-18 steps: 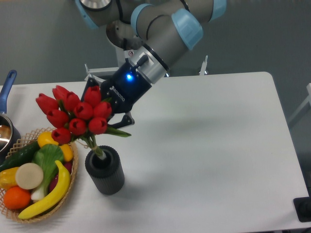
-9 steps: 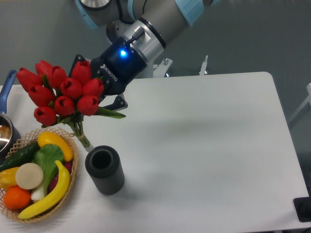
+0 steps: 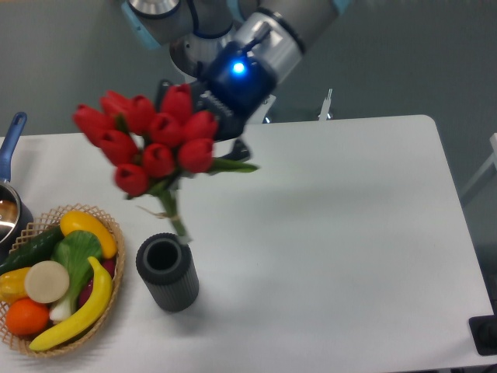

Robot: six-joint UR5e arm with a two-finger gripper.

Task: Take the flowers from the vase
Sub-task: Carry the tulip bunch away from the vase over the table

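Note:
The flowers [image 3: 155, 140], a bunch of red tulip buds with green leaves, hang in the air above the table. Their bound pale stems [image 3: 172, 214] point down and end just above and behind the rim of the vase. My gripper [image 3: 211, 144] is shut on the bunch from behind, near the leaves; its fingers are mostly hidden by the buds. The vase [image 3: 167, 272], a short dark grey ribbed cylinder, stands upright near the table's front left, and its round mouth shows nothing inside.
A wicker basket [image 3: 115, 287] of fruit and vegetables sits left of the vase at the table's front-left corner. A blue-handled metal pot [image 3: 9, 198] stands at the left edge. The white table [image 3: 334, 233] stretches to the right.
The bunch has come out of the vase and risen with the gripper. Over the last half second it swung to the right and higher. The vase has stayed put.

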